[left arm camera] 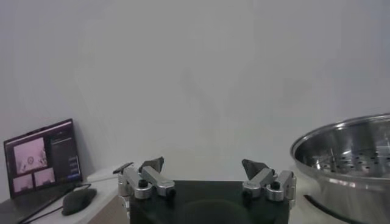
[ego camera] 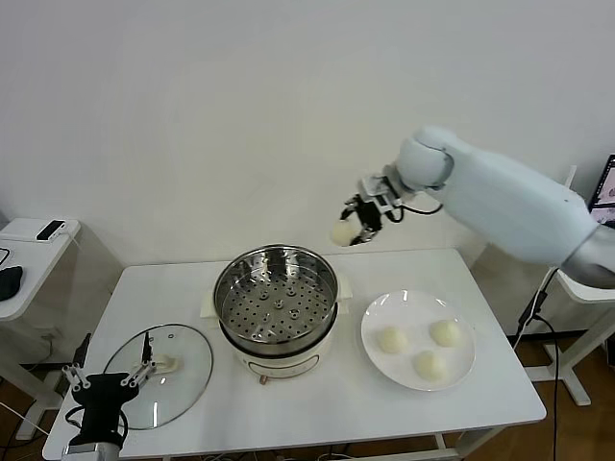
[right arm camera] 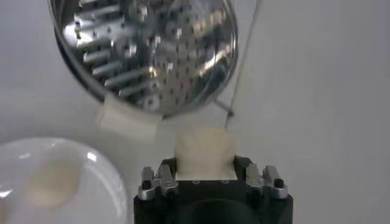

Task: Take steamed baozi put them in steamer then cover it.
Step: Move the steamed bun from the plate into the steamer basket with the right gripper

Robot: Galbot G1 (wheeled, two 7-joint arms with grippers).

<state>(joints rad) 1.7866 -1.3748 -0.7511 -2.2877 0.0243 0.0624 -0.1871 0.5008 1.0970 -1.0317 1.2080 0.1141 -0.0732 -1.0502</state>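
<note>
A: What was seen at the left?
B: The left gripper (ego camera: 108, 380) was held high, its fingers spread wide and empty, by the round clear glass cover (ego camera: 159, 373) laid flat on the white table (ego camera: 317, 408).

A: And the shiny perforated steel steamer (ego camera: 277, 300)?
B: It was left empty at mid-table. A cream-white baozi (ego camera: 343, 232) was pinched in the right gripper (ego camera: 362, 227), raised just beyond its far right rim, so a move leftward and nearer was called for. Three buns were left on the flat white plate (ego camera: 417, 340); a plain white wall was seen behind.

Probably a lab — bare white wall (ego camera: 192, 115), white table (ego camera: 317, 403), monitor (left arm camera: 41, 159).
</note>
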